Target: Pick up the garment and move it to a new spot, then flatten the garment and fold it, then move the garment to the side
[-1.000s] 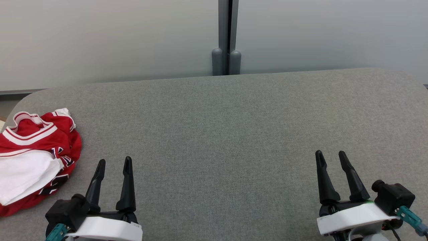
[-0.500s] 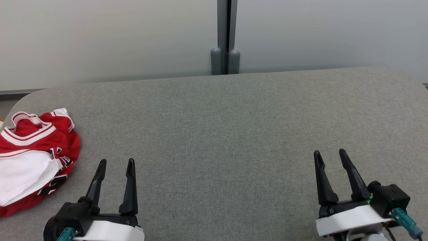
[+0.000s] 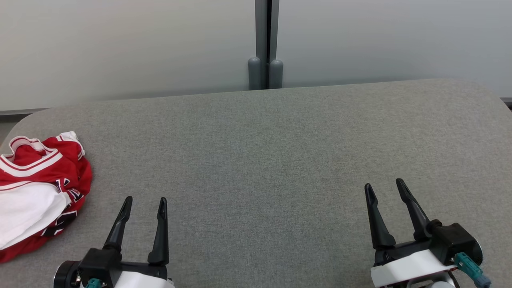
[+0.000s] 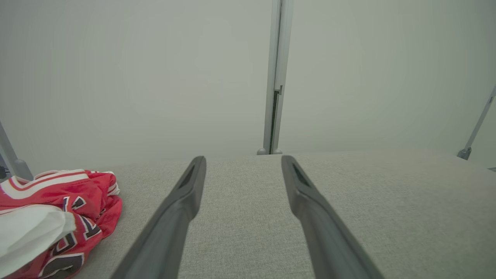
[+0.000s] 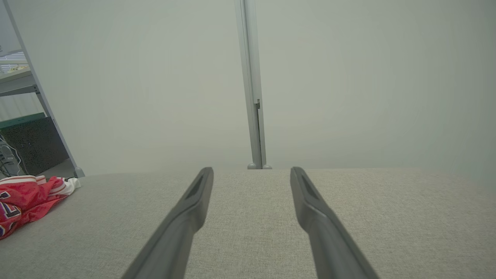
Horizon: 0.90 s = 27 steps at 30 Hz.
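Observation:
The garment [image 3: 38, 188] is a red jersey with white trim and a white panel, lying crumpled at the far left edge of the grey table [image 3: 264, 160]. It also appears low left in the left wrist view as the garment [image 4: 54, 217] and at the left edge of the right wrist view as the garment [image 5: 27, 197]. My left gripper [image 3: 145, 200] is open near the table's front left, just right of the garment and apart from it. My right gripper [image 3: 384, 185] is open at the front right, nothing between its fingers.
A pale partition wall stands behind the table, with a grey post [image 3: 265, 44] at its middle. A shelf frame [image 5: 23, 116] stands beyond the table's left end. The table has rounded far corners.
The whole picture has shifted a little, so the camera moved. Both grippers keep about the same height and stay open; the garment lies unchanged.

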{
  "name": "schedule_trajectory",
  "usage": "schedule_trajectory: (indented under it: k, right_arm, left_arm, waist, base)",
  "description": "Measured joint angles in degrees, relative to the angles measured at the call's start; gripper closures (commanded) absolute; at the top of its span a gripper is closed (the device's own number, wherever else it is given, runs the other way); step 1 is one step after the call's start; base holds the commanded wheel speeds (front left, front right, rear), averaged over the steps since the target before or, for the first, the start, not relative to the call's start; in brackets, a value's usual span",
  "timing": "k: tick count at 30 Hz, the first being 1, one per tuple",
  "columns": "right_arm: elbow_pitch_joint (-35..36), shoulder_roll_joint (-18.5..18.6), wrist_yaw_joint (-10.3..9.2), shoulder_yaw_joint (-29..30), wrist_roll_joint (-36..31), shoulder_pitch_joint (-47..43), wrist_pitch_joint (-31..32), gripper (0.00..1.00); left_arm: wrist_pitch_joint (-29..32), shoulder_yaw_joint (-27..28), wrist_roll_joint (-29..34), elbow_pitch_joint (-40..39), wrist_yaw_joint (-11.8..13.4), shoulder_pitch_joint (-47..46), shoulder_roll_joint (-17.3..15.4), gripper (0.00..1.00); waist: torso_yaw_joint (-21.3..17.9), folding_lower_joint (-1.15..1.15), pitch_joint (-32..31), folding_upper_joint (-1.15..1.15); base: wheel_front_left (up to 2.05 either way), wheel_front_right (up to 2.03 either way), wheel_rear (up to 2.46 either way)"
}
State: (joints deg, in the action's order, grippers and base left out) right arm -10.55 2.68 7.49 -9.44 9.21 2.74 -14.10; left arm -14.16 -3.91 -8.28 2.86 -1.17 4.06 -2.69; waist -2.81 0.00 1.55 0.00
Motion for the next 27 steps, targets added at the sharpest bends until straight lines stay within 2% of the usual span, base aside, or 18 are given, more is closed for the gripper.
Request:
schedule_trajectory:
  k: [10, 27]
  right_arm:
    - [-0.2, 0.0, 0.0, -0.8, -3.8, -0.3, -0.9, 0.0]
    - [-0.4, 0.1, 0.0, -1.0, -3.8, -0.8, -0.9, 0.0]
  left_arm:
    - [-0.9, -0.4, 3.3, 0.4, 0.2, 0.3, 0.0, 0.0]
    - [-0.9, -0.9, 3.6, 1.1, -0.1, 0.3, -0.1, 0.0]
  waist:
    - [-0.3, 0.0, -0.4, 0.0]
    - [0.9, 0.0, -0.5, 0.0]
  base:
    - [0.0, 0.0, 0.0]
    - [0.0, 0.0, 0.0]
